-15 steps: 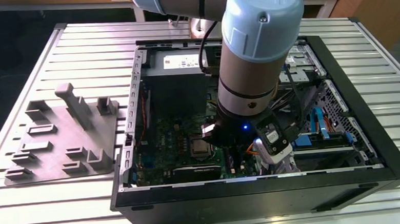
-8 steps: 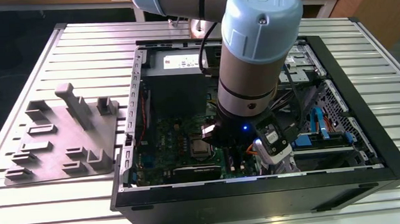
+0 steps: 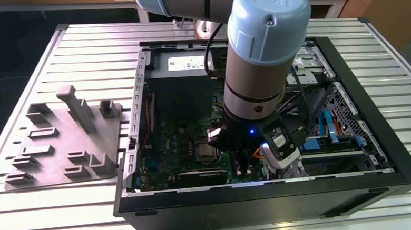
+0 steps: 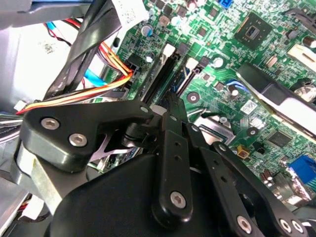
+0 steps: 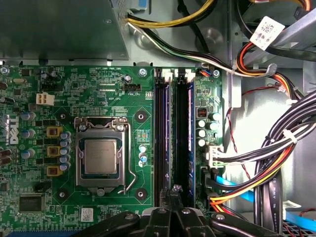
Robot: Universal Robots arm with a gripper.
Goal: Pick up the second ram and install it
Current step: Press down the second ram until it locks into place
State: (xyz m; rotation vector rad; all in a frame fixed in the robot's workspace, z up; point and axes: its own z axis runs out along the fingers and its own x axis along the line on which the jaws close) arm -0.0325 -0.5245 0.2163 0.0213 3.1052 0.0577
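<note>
My gripper (image 5: pixel 174 193) is low inside the open computer case (image 3: pixel 266 196), over the near end of the long black memory slots (image 5: pixel 159 128) of the green motherboard (image 5: pixel 89 89). In both wrist views its fingertips are pressed together, shut, and I see nothing between them. A thin purplish strip standing edge-on in the slot in line with the fingertips looks like the second ram (image 5: pixel 167 128). A similar bluish strip (image 5: pixel 190 128) stands in the neighbouring slot. In the second wrist view the gripper (image 4: pixel 168 101) points along those slots (image 4: pixel 160 74). I cannot tell whether the fingertips touch the stick.
A processor socket (image 5: pixel 101 155) sits beside the slots and the grey power-supply box (image 5: pixel 59 29) lies beyond it. Thick cable bundles (image 5: pixel 276 163) crowd the other side. A grey moulded fixture tray (image 3: pixel 59 143) lies on the slatted table at the exterior view's left.
</note>
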